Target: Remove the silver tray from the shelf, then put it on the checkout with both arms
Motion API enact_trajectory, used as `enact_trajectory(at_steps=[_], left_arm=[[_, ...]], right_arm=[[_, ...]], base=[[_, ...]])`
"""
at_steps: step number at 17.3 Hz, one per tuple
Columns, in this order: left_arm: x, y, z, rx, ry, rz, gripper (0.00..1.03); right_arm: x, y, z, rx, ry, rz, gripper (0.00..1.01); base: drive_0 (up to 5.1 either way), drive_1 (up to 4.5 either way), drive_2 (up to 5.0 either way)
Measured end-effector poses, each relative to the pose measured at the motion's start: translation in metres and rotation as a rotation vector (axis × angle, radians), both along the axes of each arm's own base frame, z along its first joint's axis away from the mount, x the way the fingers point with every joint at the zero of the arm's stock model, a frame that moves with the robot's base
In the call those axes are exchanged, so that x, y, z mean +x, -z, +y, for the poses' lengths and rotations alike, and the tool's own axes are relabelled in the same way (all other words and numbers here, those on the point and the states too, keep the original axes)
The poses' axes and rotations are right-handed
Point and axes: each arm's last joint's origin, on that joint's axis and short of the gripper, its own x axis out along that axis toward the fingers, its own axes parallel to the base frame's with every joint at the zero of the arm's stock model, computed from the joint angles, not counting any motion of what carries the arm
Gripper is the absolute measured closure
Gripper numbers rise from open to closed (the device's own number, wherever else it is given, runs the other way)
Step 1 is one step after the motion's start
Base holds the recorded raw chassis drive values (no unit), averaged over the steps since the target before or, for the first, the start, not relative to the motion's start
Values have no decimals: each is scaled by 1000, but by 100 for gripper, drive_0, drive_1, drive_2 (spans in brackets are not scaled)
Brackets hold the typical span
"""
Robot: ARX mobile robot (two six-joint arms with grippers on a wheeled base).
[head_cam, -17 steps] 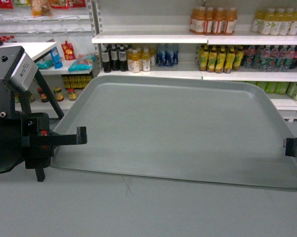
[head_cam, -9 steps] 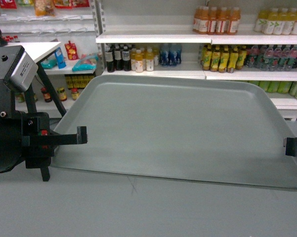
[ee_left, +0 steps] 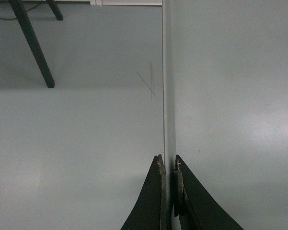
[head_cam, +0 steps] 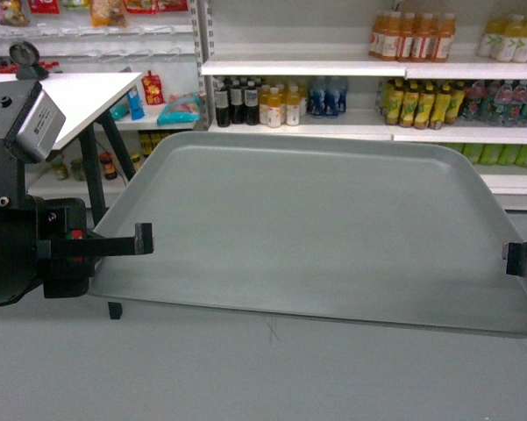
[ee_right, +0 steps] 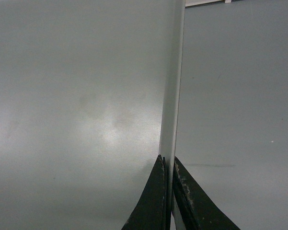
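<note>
The silver tray (head_cam: 307,228) hangs level above the grey floor, filling the middle of the head view. My left gripper (head_cam: 145,239) is shut on its left rim and my right gripper (head_cam: 511,260) is shut on its right rim. In the left wrist view the jaws of the left gripper (ee_left: 167,163) pinch the tray's thin edge (ee_left: 168,96). The right wrist view shows the right gripper (ee_right: 167,163) clamped on the opposite edge (ee_right: 175,86). The shelf (head_cam: 298,67) stands behind the tray, stocked with drinks. The checkout (head_cam: 88,92) shows its white top corner at the upper left.
Dark checkout legs (head_cam: 92,175) reach down to the floor just behind the tray's left corner; two legs show in the left wrist view. Bottles (head_cam: 272,103) line the shelves, and snack packs (head_cam: 180,107) lie on a lower shelf at left. Grey floor (head_cam: 272,377) lies below.
The shelves and checkout have slid to the right in the head view, and more of the checkout top has come into sight at left. The tray and both grippers hold the same place.
</note>
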Motion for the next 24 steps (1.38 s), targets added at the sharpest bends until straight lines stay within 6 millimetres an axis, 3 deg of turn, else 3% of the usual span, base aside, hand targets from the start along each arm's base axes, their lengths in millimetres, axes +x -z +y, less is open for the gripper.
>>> enact_trajectory(at_steps=[24], left_arm=[[0, 0, 0, 0, -2, -2, 100]], right_arm=[[0, 0, 0, 0, 0, 0, 98]], base=[[-503, 243, 243]])
